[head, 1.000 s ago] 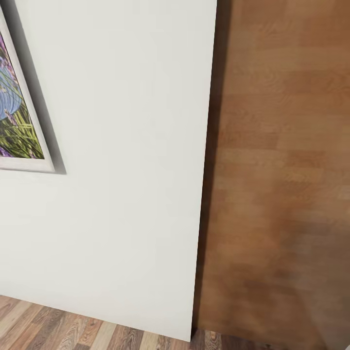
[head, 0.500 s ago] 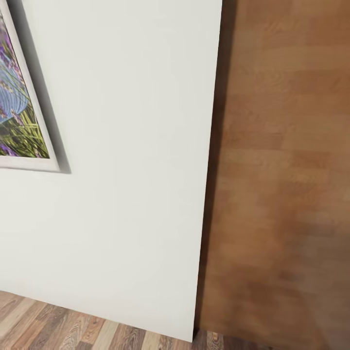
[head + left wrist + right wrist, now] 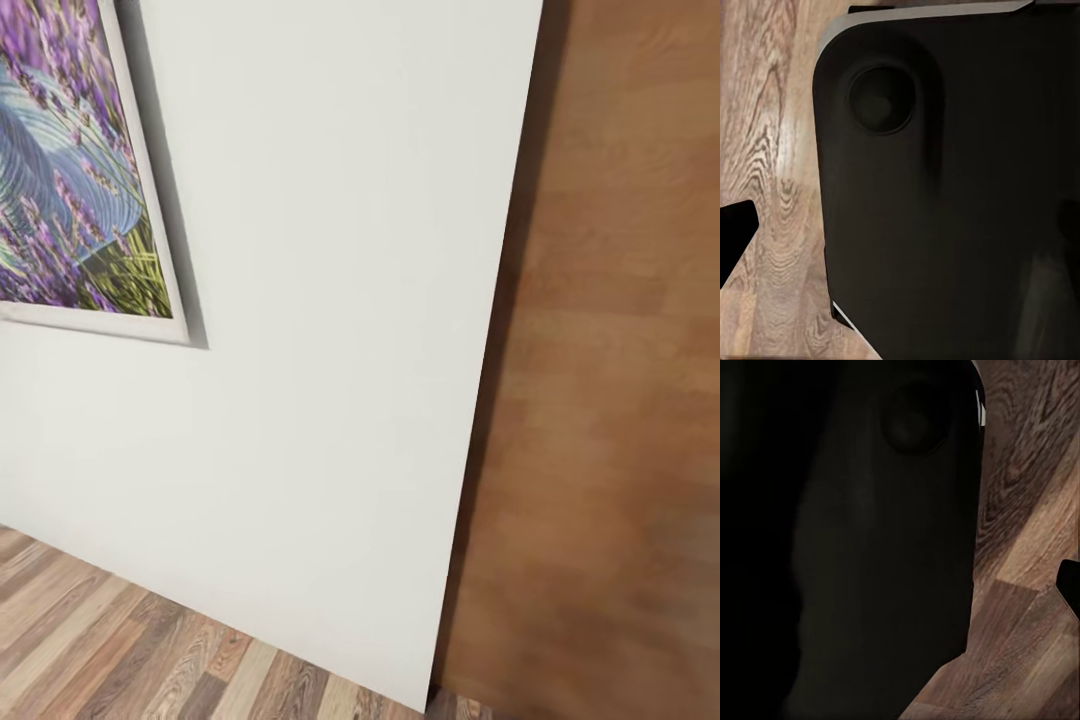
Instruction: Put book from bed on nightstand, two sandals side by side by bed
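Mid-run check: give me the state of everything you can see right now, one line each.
Framed picture: hanging flat on the wall, lavender print, partly cut off by the head view's edge.
White wall: bare beside the picture, ending at a vertical corner.
Brown wooden panel: upright beside the wall's corner, blurred.
Plank floor: lit, wood grain visible.
Robot's dark base: standing over the floor planks, seen from both wrist views.

White wall [image 3: 330,350], purple-and-green lavender picture [image 3: 70,170], grey-brown plank floor [image 3: 110,650], orange-brown wood panel [image 3: 620,380].
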You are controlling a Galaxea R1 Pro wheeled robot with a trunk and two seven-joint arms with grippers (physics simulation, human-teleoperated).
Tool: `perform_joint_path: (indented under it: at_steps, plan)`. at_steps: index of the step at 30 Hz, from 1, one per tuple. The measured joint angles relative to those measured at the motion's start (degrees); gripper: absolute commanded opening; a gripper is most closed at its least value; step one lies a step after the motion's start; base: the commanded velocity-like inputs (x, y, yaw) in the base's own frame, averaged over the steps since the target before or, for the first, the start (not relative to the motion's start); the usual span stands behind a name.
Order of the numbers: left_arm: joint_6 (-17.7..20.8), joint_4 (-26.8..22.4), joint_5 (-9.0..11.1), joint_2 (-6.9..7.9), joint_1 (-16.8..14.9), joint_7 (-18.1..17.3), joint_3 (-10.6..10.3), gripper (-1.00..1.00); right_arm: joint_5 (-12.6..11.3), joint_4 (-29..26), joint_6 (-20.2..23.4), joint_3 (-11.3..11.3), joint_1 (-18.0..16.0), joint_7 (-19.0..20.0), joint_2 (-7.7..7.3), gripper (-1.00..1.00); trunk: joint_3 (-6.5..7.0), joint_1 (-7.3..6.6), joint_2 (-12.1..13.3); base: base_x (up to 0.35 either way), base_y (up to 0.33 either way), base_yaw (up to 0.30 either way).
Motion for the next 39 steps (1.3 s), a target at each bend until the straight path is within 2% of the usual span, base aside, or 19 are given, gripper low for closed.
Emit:
perform_joint_path:
  at_steps: [39]
  plan:
    - [-0.5,-0.2,-0.1,-0.01,0.0,0.0,0.0,1.0,0.1,0.0,0.0,0.0,0.0,-0.2,0.09,1.0,0.0,0.0,0.0,0.0,0.0,0.294]
